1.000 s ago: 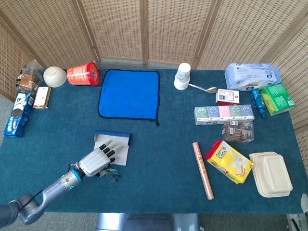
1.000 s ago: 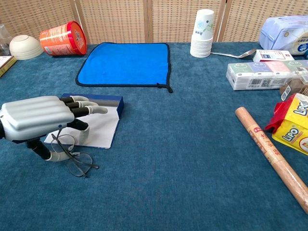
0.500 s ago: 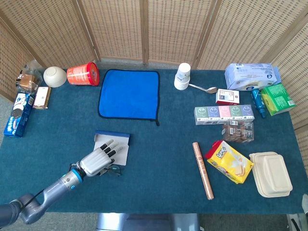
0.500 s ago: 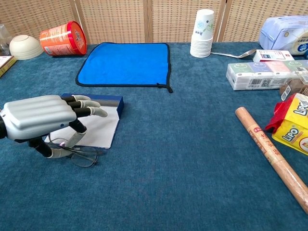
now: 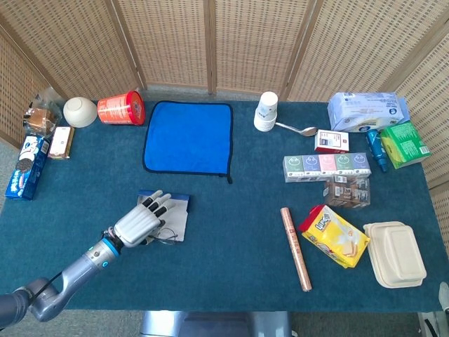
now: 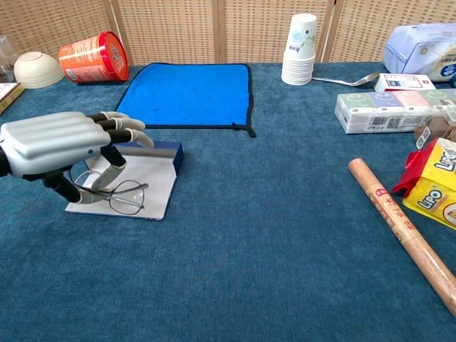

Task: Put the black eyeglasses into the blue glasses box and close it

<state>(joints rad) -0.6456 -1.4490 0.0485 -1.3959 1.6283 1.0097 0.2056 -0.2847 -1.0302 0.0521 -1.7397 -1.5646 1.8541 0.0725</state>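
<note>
The blue glasses box [image 6: 158, 149] lies open on the left of the table, its white lining [image 6: 153, 187] facing up; the head view shows the box [image 5: 179, 204] too. My left hand [image 6: 60, 142] hovers over its near left part and pinches the thin black eyeglasses [image 6: 121, 197] between thumb and fingers. The lenses hang low over the white lining. In the head view the left hand [image 5: 139, 223] covers most of the box, and the eyeglasses [image 5: 166, 235] peek out by its fingers. Neither view shows my right hand.
A blue cloth [image 5: 188, 137] lies behind the box, with a red can [image 5: 121, 109] and a white bowl [image 5: 80, 111] at the back left. Paper cups [image 5: 266, 111], a brown roll [image 5: 296, 248], a yellow snack bag [image 5: 334, 235] and boxes fill the right side.
My left hand has lifted the eyeglasses off the carpet in front of the box and carried them away from me, over the box's white lining.
</note>
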